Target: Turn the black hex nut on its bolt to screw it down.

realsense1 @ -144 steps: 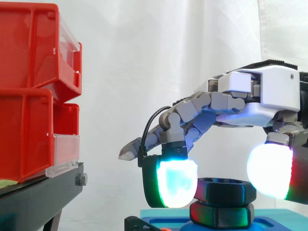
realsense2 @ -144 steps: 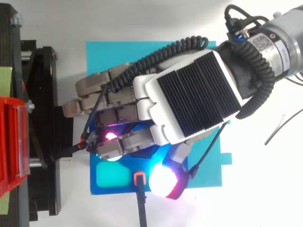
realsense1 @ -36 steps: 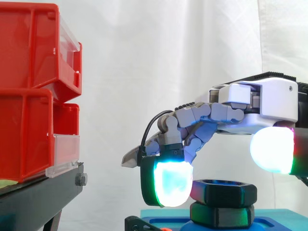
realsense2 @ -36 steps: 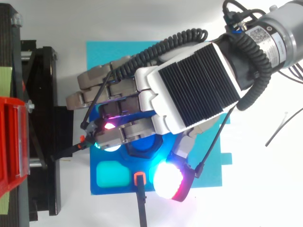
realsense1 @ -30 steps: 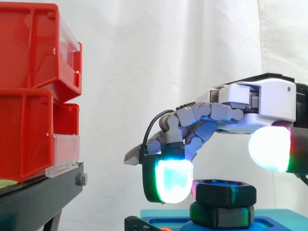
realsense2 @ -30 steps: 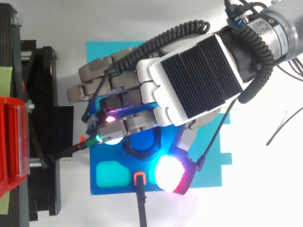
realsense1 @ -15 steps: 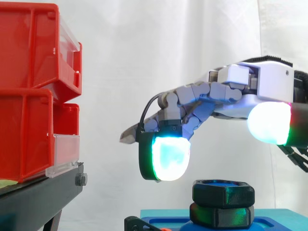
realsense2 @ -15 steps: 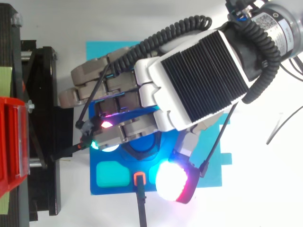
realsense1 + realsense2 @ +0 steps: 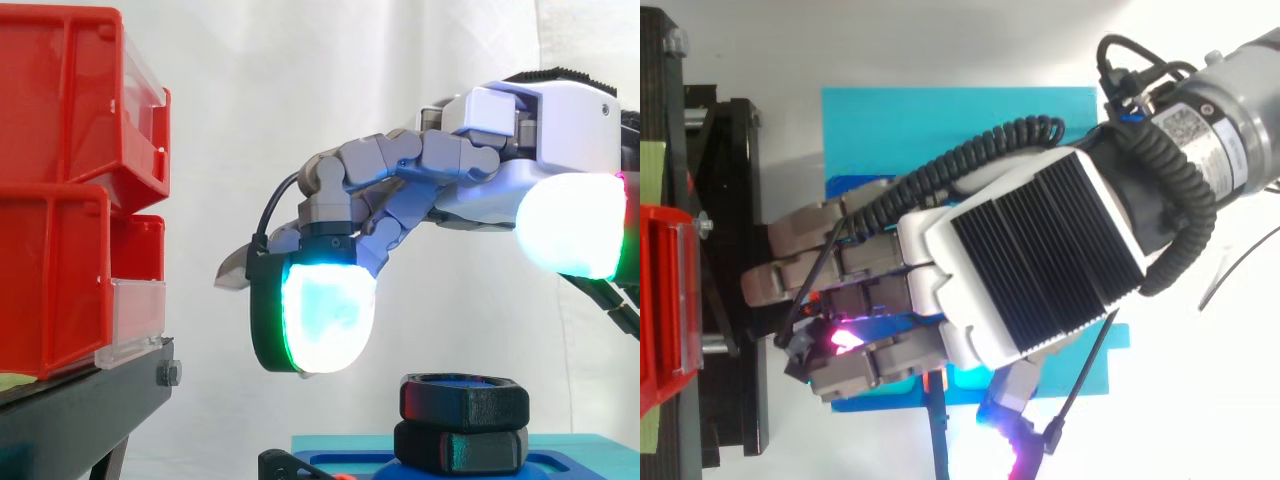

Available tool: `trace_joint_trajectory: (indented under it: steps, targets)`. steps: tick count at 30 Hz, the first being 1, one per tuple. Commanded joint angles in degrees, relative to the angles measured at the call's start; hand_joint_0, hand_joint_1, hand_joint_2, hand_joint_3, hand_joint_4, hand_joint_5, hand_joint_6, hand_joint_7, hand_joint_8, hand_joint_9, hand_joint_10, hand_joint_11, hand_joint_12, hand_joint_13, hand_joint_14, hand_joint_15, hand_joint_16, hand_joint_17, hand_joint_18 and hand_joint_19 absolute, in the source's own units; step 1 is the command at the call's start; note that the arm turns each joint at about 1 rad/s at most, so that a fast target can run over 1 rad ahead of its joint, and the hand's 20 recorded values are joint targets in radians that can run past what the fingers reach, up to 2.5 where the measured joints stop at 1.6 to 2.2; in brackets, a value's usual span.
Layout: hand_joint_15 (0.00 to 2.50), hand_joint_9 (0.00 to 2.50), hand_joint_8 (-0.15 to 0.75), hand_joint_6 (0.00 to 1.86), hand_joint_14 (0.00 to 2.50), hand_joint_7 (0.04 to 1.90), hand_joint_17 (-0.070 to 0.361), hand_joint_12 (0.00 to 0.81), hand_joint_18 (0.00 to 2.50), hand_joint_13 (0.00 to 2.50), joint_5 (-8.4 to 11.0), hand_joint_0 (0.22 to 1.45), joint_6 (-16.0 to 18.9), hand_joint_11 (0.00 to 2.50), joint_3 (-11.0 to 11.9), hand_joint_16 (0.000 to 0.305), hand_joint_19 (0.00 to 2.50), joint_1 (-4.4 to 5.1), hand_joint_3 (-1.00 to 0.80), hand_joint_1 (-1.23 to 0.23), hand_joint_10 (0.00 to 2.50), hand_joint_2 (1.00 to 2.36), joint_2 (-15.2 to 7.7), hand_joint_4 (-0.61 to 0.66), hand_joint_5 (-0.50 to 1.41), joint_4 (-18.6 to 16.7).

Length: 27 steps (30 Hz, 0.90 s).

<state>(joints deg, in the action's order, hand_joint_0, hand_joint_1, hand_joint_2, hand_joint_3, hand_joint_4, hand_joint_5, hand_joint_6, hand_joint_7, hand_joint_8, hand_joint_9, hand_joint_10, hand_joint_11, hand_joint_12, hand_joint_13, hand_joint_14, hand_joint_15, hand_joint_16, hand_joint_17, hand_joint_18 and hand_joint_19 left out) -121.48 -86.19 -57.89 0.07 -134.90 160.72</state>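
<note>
Bright, even light; pads [image 9: 325, 310] of the hand [image 9: 545, 130] glare.

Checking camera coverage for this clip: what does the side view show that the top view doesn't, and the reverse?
Side view: the black hex nut, untouched, with the open hand hovering above it, fingertips clear. Top view: the cyan mat under the work, the hand's ribbed back covering the middle. Both: the hand, the red bins, the black stand.
</note>
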Motion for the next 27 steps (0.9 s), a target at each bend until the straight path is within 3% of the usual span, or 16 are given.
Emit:
trace_joint_trajectory:
  steps: [1,7,27]
  targets:
    - [0.09,0.91,0.31,0.5,0.0,1.22,0.14,0.381,0.43,0.52,0.46,0.41,-0.03,0.37,-0.03,0.062,0.33,0.46,-0.5,-0.23,0.02,1.0,-0.01,0.24,-0.03,0.65]
    - [0.09,0.91,0.31,0.5,0.0,1.22,0.139,0.379,0.44,0.52,0.28,0.42,-0.39,0.38,-0.03,0.062,0.33,0.55,-0.5,-0.24,0.02,1.0,-0.01,0.24,-0.03,2.32]
    - [0.09,0.93,0.31,0.5,0.0,1.33,0.137,0.376,0.44,0.53,-0.77,0.42,-1.79,0.39,-0.12,0.061,0.34,-1.39,-0.5,-0.25,0.02,1.0,-0.01,0.23,-0.02,3.73]
